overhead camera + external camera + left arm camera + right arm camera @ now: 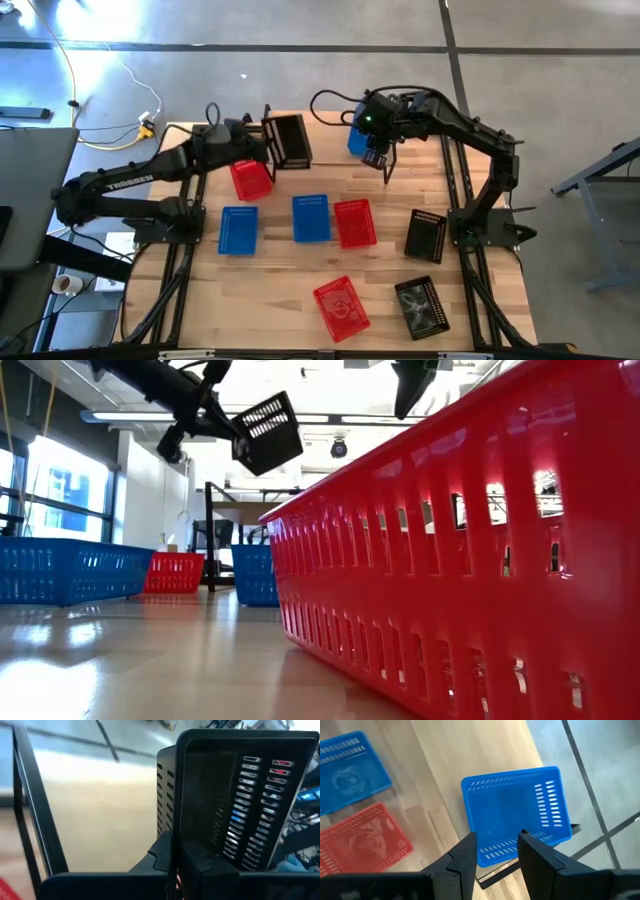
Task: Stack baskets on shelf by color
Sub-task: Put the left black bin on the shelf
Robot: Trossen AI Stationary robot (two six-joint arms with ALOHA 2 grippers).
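Two arms are entered. A black basket (pixel 287 140) is carried clamped by its rim in the left hand (pixel 262 143), tilted above the shelf (pixel 330 150) at the surface's far edge. A blue basket (pixel 517 815) on the shelf is overhung by the parted right hand (pixel 495 851). "TROSSEN" is read on the left arm.

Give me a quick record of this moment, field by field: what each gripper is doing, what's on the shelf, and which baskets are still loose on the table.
left gripper: shut on a black basket, held in the air over the shelf
right gripper: open, above a blue basket that sits at the shelf's right end
loose on the table: three red, two blue, two black baskets
stacks: none visible yet
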